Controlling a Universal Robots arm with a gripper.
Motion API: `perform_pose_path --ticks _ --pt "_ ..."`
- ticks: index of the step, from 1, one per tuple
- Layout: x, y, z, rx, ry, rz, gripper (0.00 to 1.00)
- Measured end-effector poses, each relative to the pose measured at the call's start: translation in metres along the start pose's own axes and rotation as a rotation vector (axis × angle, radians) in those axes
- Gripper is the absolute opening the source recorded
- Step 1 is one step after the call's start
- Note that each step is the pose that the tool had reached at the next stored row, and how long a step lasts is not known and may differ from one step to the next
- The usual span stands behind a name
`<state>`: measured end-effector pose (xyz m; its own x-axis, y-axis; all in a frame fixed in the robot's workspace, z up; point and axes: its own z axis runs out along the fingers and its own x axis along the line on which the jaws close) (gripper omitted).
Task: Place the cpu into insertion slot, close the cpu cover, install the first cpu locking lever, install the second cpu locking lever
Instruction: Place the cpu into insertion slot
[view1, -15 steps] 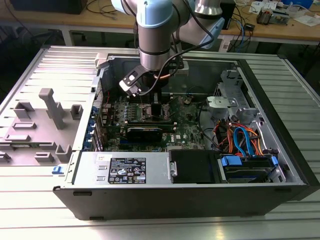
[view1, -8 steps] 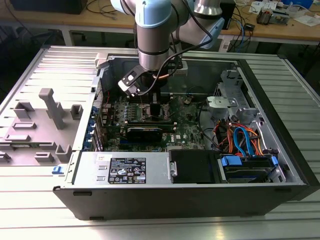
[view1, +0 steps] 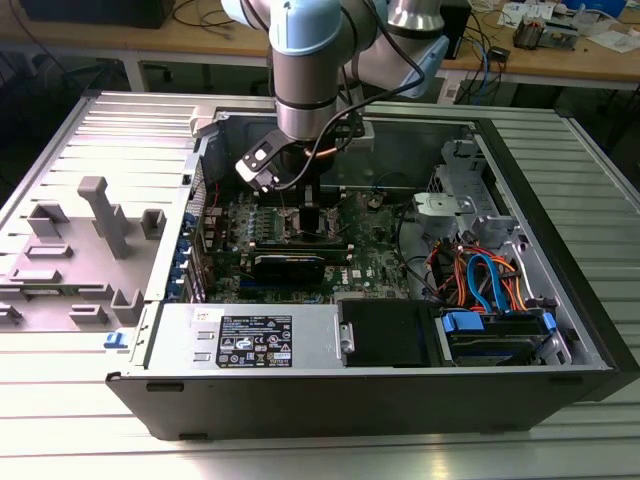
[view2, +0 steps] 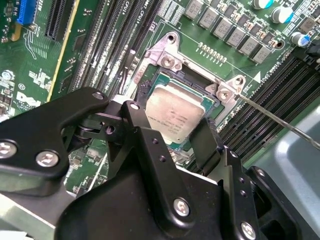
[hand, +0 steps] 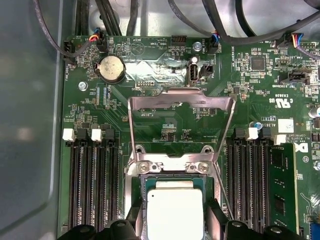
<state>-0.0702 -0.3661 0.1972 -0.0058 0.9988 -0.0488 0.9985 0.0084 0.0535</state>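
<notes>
I am reaching down into the open computer case (view1: 560, 300) that lies on the ribbed metal worktop (view1: 300, 450), with my fingers (view2: 145, 145) low over the green motherboard (view1: 385, 258). In both wrist views my fingers are part open around the cpu (view2: 175, 117), one black finger beside each of two opposite edges, so the chip's silver-grey top shows between them. The cpu sits square within the insertion slot (view2: 167, 59), directly under my fingers, with the slot's silvery rim and its screws showing just beyond my fingertips; I cannot tell whether the chip is fully seated or a touch above the contacts. In the first wrist view the cpu cover (hand: 181, 101) is swung open, ahead of my fingers on the far side of the slot's hinge, and the green board shows through its large cut-out. In the second wrist view a thin locking lever (view2: 280, 122) runs out from the slot's corner, away from my fingers and unlatched. Long black memory slots (hand: 92, 185) flank my fingers on either side, and a round coin battery (hand: 111, 68) lies well beyond the open cover.
</notes>
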Motion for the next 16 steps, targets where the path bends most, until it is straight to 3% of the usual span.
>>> perform_pose_path --ticks 16 --pt "0.0016 0.0000 0.0011 0.0000 0.0016 0.000 0.62"
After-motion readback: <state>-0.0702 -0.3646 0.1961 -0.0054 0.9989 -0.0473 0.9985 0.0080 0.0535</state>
